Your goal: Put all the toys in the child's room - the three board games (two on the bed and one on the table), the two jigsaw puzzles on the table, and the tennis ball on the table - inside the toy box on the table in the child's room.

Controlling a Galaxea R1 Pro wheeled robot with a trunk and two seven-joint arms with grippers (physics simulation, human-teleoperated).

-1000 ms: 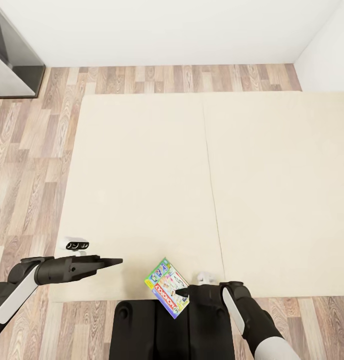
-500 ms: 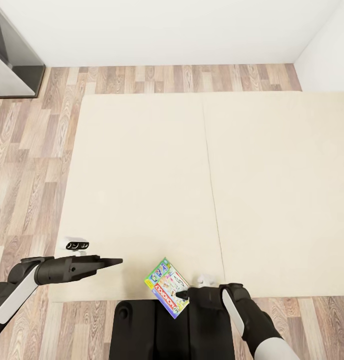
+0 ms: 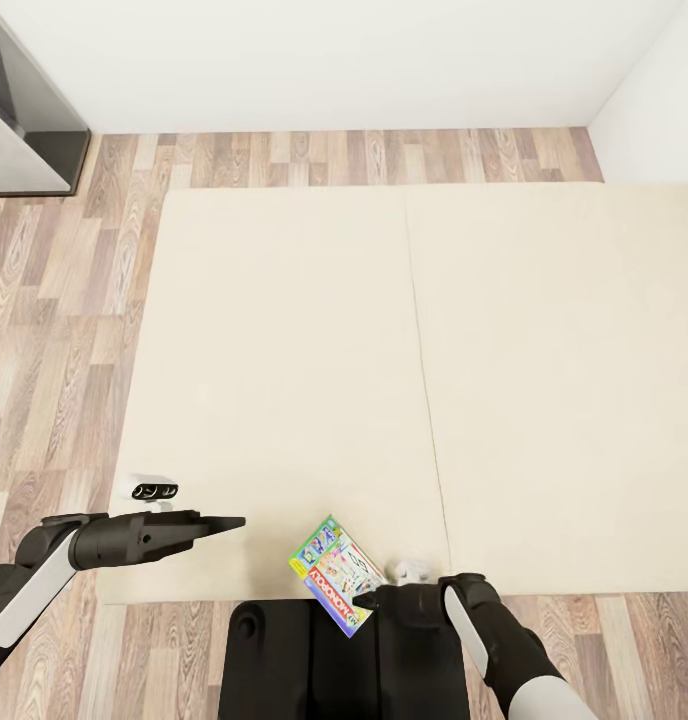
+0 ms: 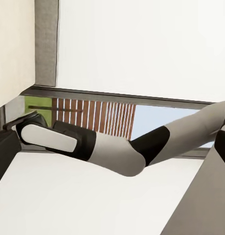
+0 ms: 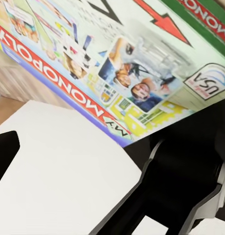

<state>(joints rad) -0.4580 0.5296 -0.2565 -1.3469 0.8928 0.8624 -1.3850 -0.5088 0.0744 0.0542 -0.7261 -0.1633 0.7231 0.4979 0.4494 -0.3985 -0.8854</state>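
At the near edge of the cream bed, seen in the head view, the board game, a colourful Monopoly box, lies tilted with one corner overhanging the robot's dark base; the right gripper sits at the box's near right corner, its fingers wide open, not closed on the box. Right arm extends from the lower right of that view, grey and black. Left gripper hovers over the bed's near left corner, well apart from the box; its fingers stand wide apart with nothing between them. Wooden floor surrounds the bed; a white wall closes the far side; a dark cabinet stands at far left. Right wrist view: the box lid at close range, printed with photographs of children and the red Monopoly lettering. Left wrist view: the right arm crosses before a window.
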